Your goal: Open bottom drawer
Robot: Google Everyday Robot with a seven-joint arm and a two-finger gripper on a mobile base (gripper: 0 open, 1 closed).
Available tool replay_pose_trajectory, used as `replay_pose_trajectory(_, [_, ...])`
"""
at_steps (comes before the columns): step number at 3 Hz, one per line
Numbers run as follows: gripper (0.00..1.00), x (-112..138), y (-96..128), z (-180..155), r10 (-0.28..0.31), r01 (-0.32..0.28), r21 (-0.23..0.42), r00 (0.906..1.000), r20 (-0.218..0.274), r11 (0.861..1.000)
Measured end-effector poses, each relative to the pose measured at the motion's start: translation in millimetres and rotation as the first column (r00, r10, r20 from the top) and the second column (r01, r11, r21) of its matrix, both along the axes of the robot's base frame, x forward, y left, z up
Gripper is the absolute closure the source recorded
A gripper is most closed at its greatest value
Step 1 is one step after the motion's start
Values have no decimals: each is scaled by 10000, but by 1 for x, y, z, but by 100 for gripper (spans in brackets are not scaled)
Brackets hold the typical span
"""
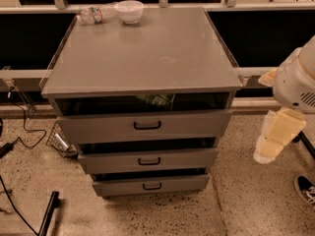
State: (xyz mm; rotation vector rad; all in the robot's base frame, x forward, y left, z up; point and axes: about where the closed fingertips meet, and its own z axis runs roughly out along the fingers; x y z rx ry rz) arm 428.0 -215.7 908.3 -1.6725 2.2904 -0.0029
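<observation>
The bottom drawer is the lowest and narrowest of three grey fronts on the grey cabinet. It has a small black bar handle and a thin dark gap above it. The mid-sized middle drawer and the widest top drawer sit above it, each with a dark gap over its front. My gripper, cream-coloured, hangs from the white arm to the right of the cabinet. It is at about the height of the middle drawer and touches no drawer.
A white bowl and a lying plastic bottle rest at the cabinet top's back left. Something green lies in the top drawer. Cables and a black bar are on the floor at left. A shoe is at the lower right.
</observation>
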Motion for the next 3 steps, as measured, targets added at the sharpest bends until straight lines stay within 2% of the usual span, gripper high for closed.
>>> replay_pose_trajectory(1, [0,-10,7,-41,-24,38,507,9996,-273,9987])
replay_pose_trajectory(2, [0,-29,16,-109,-18,46,1000,9996,-284,9950])
replay_pose_trajectory(3, [0,-29,16,-109,-14,42,998,9996,-285,9950])
